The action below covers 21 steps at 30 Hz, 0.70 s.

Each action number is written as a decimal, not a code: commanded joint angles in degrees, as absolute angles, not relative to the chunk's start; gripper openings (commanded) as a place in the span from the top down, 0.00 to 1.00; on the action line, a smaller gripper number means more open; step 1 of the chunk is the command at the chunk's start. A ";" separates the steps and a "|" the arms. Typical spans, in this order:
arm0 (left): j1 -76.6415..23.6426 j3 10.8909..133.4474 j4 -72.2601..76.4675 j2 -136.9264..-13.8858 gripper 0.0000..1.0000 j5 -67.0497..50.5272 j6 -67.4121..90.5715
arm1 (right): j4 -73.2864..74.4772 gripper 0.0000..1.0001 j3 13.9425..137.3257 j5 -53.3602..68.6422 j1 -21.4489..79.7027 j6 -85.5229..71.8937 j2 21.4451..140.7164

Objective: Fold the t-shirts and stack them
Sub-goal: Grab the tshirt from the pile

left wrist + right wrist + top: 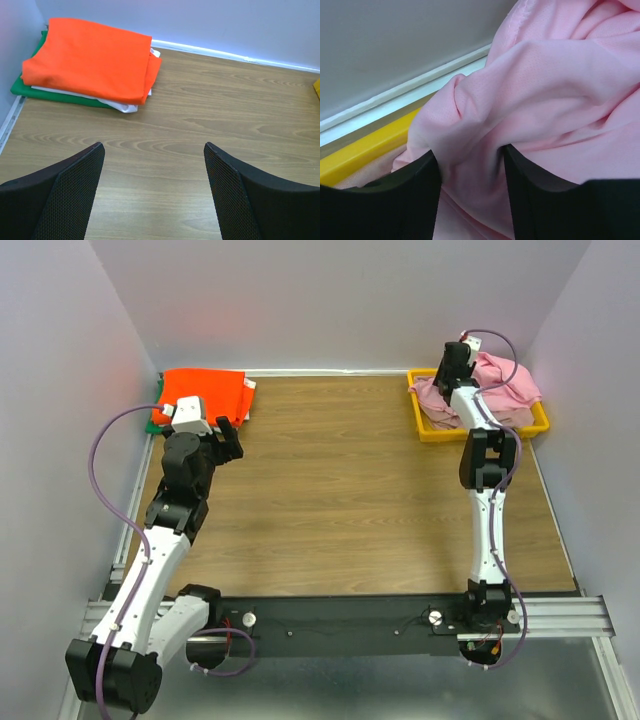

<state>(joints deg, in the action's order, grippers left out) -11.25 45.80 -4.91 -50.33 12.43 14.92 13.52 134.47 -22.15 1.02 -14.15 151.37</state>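
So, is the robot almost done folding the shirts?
Partway. Done: a folded orange shirt tops the corner stack, a green shirt beneath. In hand: the right tool pinches a pink shirt in the tray. Left: the crumpled pink heap there needs folding and stacking.
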 commanded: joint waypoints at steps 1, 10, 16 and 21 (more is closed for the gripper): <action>-10.72 45.79 -4.83 -50.80 0.12 13.97 14.33 | 12.48 0.55 135.09 -21.01 0.70 -12.13 151.27; -10.72 45.88 -5.01 -50.71 0.12 13.62 14.24 | 11.43 1.00 130.26 -23.29 0.79 -9.76 143.45; -10.63 45.97 -5.01 -50.27 0.12 12.31 14.33 | 11.42 1.00 121.74 -26.72 0.79 -7.04 130.53; -10.55 45.88 -4.92 -49.57 0.12 11.43 14.50 | 11.16 1.00 112.62 -28.66 0.79 -5.98 117.90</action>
